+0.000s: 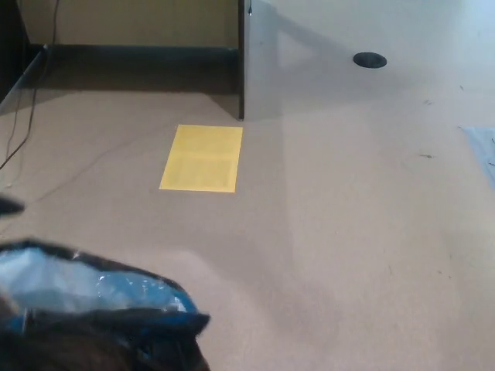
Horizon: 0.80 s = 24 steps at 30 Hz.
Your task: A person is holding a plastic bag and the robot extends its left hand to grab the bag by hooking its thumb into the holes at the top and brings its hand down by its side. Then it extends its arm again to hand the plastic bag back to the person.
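- head view: plastic bag (93,309) sits low in the bottom-left corner; only its top shows, cut by the lower and left picture edges
- bag mouth gapes upward; pale blue-white lining visible inside, dark rim around it with a blue patch at the right end; blurred, detail unclear
- left hand: no part clearly visible; a small dark smudge at the left edge just above the bag cannot be identified; fingers state cannot tell, hand out of view
- right hand: out of view too; fingers cannot be judged
- with no fingers visible, bag position relative to them cannot be given; what holds the bag is not visible
- floor (348,232): beige, fills most of the picture
- yellow sheet (203,158) lies flat on the floor, well apart from the bag, up and to its right
- dark round disc (370,59) on the floor near top right
- dark baseboard (139,52) along the top-left wall; thin cable (17,127) trails down the left edge
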Motion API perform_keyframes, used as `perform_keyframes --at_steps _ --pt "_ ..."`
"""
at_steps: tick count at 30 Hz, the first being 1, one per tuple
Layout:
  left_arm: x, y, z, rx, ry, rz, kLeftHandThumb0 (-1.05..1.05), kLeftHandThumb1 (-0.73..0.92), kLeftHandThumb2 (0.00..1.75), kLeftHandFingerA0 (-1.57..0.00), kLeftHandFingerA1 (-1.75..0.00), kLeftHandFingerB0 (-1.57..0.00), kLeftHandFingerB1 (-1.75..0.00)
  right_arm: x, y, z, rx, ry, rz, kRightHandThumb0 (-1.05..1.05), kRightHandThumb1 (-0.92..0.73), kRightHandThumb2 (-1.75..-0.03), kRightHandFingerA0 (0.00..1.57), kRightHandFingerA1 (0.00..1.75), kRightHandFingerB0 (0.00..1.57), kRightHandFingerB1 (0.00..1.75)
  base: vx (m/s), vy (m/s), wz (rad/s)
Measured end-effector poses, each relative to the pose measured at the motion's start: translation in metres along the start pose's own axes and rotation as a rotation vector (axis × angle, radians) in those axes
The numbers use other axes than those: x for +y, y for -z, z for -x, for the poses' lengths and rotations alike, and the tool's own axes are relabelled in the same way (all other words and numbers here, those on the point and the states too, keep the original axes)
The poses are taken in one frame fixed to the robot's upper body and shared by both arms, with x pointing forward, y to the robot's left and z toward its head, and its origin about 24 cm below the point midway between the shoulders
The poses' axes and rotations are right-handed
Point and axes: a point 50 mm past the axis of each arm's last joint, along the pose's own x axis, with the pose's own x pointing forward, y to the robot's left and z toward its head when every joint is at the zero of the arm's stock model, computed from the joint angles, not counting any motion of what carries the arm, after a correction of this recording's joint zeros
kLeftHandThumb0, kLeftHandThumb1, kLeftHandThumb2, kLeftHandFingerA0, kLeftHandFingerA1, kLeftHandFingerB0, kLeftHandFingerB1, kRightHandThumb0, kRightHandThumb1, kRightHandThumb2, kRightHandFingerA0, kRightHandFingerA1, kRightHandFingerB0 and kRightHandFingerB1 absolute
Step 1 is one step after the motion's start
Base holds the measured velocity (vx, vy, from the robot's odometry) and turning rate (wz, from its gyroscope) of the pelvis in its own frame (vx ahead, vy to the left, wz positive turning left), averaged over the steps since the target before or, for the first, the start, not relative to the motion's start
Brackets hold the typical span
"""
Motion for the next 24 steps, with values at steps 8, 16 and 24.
perform_keyframes --at_steps 8,16,24 --pt "-0.001 0.013 0.056 0.115 0.165 0.000 -0.06 0.45 1.11 -1.07 -1.53 -0.91 -1.17 -0.002 -0.005 -0.006 -0.009 0.001 0.003 -0.34 -0.71 -0.61 0.83 0.53 0.51 0.40 0.00 0.000 0.00" --pt "-0.017 0.019 0.110 0.232 0.331 0.014 -0.03 0.52 1.06 -1.24 -1.36 -0.90 -1.12 -0.003 -0.009 -0.011 -0.014 0.008 0.003 -0.34 -0.72 -0.61 0.84 0.53 0.50 0.41 0.00 0.000 0.00" --pt "-0.028 0.030 0.150 0.337 0.457 -0.024 -0.06 0.68 0.87 -0.87 -1.71 -0.75 -1.41 -0.003 -0.009 -0.012 -0.009 0.007 0.003 -0.30 -0.71 -0.60 0.84 0.55 0.54 0.42 0.00 0.000 0.00"
